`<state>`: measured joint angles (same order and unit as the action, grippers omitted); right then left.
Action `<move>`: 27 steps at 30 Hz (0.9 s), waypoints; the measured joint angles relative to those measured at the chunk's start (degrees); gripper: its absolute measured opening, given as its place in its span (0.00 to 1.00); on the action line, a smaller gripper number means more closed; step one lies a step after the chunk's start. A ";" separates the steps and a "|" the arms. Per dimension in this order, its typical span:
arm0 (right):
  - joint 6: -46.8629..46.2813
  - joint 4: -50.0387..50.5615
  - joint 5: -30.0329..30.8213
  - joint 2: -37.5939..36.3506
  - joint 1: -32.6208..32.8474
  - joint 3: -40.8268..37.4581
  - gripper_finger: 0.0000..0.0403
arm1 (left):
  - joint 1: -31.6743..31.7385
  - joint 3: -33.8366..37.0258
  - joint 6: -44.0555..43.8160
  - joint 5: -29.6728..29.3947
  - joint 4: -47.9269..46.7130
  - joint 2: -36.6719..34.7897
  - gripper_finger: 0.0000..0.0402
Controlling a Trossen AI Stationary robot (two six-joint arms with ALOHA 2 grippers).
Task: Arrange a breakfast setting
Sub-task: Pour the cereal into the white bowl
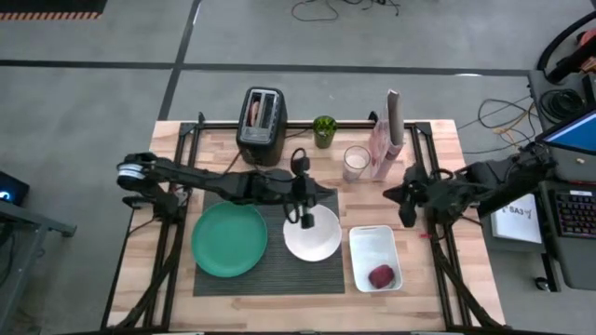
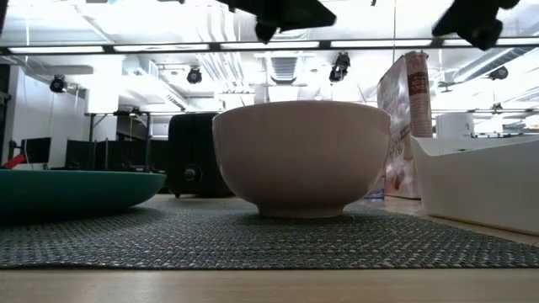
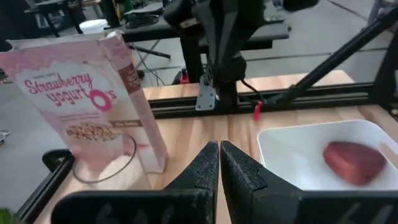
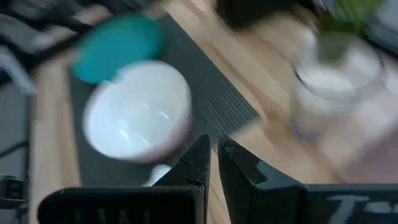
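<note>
The dark ribbed placemat [image 1: 270, 270] lies at the table's middle. The green plate [image 1: 229, 239] and the white bowl [image 1: 313, 234] stand on it. The white rectangular dish [image 1: 374, 258] stands to the mat's right with a dark red piece [image 1: 381, 275] in it. The black toaster [image 1: 261, 122], the milk glass [image 1: 355, 163] and the pink cereal box [image 1: 386, 141] stand upright at the far side. My left gripper [image 1: 305, 218] is shut and empty above the bowl's far rim, and it is well above the bowl in the low view [image 2: 282, 15]. My right gripper [image 1: 407, 210] is shut and empty, raised beside the cereal box.
A small green plant in a cup [image 1: 324, 130] stands between the toaster and the glass. Black frame rails [image 1: 177, 214] run along the table's left and right sides. Bare wood [image 1: 307, 312] shows along the near edge.
</note>
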<state>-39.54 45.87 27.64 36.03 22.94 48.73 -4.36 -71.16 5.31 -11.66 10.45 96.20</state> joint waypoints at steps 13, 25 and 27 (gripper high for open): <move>25.31 -24.57 1.97 -15.19 2.45 -10.78 0.06 | 0.13 -6.07 -1.92 -4.54 1.99 7.60 0.00; 29.72 -30.84 -7.25 -21.35 2.45 -15.73 0.06 | 0.15 -6.09 -6.80 -7.33 5.32 11.08 0.00; 29.66 -31.52 -8.53 -21.35 2.45 -17.21 0.06 | 0.15 -6.07 -8.28 -7.35 6.16 12.06 0.00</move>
<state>-9.88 14.35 19.12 14.68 25.39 31.52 -4.21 -77.23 -2.97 -19.01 16.61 108.27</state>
